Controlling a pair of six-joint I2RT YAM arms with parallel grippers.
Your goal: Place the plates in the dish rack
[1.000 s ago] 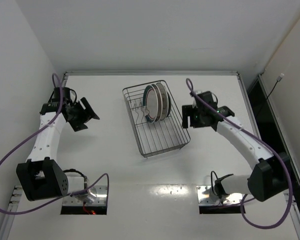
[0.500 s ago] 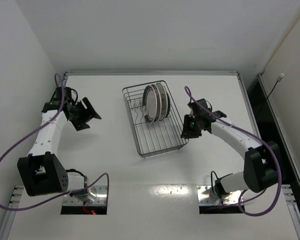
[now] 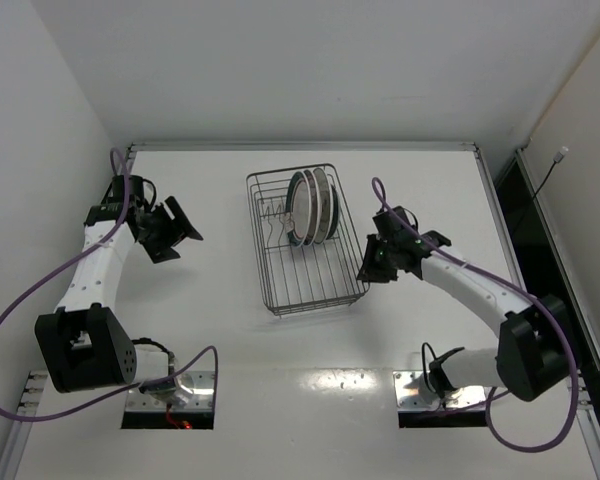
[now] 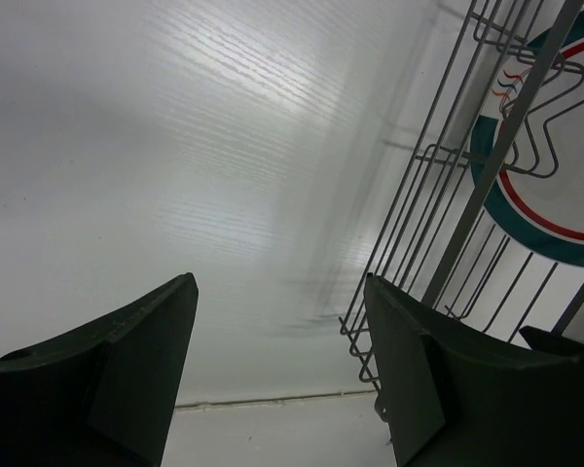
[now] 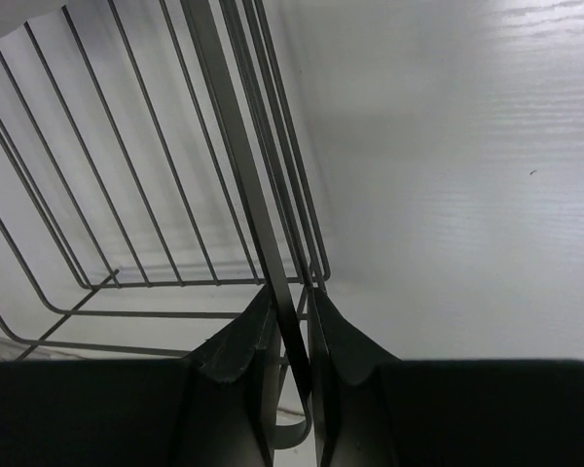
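The right gripper [image 5: 292, 336] is pinched on a rim wire of the rack [image 3: 310, 290], probably to shift it; the plates [image 3: 313, 205] stand upright between its far prongs; the left gripper [image 4: 277, 331] hangs wide open, empty.

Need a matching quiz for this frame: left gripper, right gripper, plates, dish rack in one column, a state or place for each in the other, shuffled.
1 left gripper
2 right gripper
3 plates
4 dish rack

A standing on edge at the rack's far end
B open, holding nothing
C sitting on the table, near its middle
D shut on a rack wire

Pairs: 1-B, 2-D, 3-A, 4-C
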